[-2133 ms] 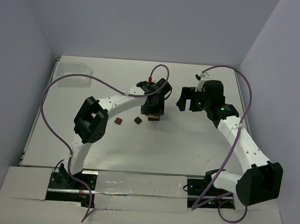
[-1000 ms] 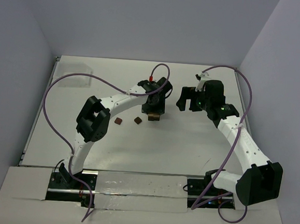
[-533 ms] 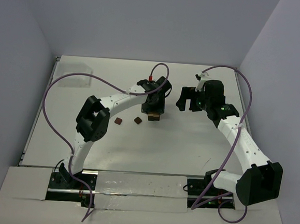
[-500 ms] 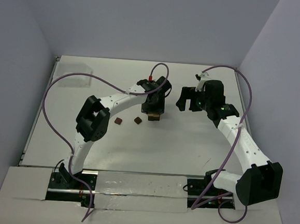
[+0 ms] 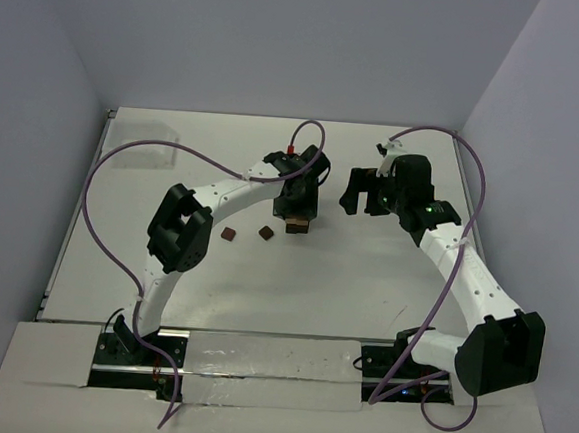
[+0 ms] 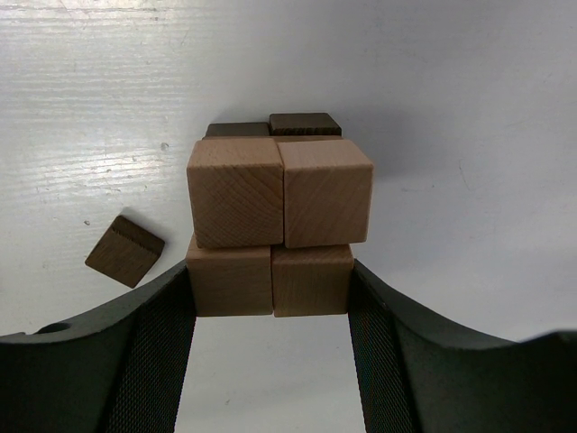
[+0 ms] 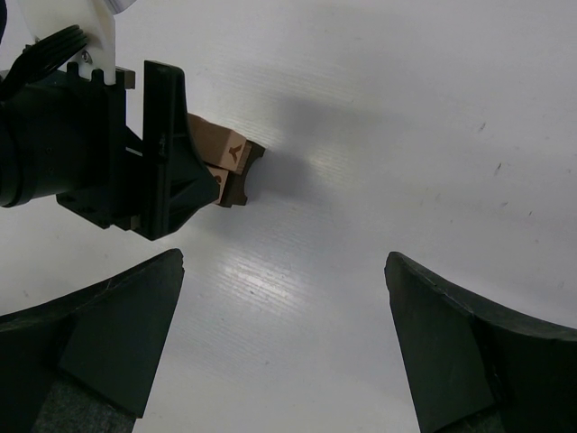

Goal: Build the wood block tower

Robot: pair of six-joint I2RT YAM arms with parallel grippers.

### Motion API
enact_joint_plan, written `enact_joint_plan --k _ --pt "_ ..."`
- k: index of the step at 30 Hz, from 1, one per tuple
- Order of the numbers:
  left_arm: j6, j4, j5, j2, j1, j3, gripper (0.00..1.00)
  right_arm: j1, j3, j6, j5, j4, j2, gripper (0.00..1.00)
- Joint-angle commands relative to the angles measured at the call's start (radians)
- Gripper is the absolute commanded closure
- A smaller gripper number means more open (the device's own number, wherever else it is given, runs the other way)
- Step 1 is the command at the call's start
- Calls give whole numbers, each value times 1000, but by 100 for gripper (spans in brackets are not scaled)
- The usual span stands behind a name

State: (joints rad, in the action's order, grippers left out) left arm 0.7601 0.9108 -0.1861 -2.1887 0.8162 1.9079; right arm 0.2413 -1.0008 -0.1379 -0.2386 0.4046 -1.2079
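The tower (image 6: 279, 212) of tan and dark brown cubes stands near the table's (image 5: 364, 293) middle, its tan cubes clamped by the left gripper (image 6: 270, 275). Two loose dark brown blocks (image 5: 229, 235) lie beside it. The right gripper (image 7: 284, 343) hangs nearby, spread wide.

— You've shifted the left arm's elbow (image 5: 178, 230) a touch to the right and toward the far wall since two seconds ago.

— Yes, and your purple cable (image 5: 124, 151) swung with it, so the loop now sits slightly higher.

— Your left gripper (image 5: 295, 215) crept a little toward the far wall, clamped on the tower (image 5: 296, 227).

— Your right gripper (image 5: 359, 196) stayed where it was.
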Motion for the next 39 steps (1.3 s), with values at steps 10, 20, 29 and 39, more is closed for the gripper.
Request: enact_joint_plan --k 10,20,29,39 --pt "-15 -24 27 -37 -5 32 40 -11 -44 -7 -14 -30 -2 0" --pt "-24 -33 47 -34 -4 27 14 -11 -42 -8 -13 -29 0 0" --pt "-28 -36 52 -28 -3 30 9 -11 -39 -7 -17 -32 -1 0" --pt "-26 -38 22 -11 1 18 6 -12 -44 -11 -22 -30 -2 0"
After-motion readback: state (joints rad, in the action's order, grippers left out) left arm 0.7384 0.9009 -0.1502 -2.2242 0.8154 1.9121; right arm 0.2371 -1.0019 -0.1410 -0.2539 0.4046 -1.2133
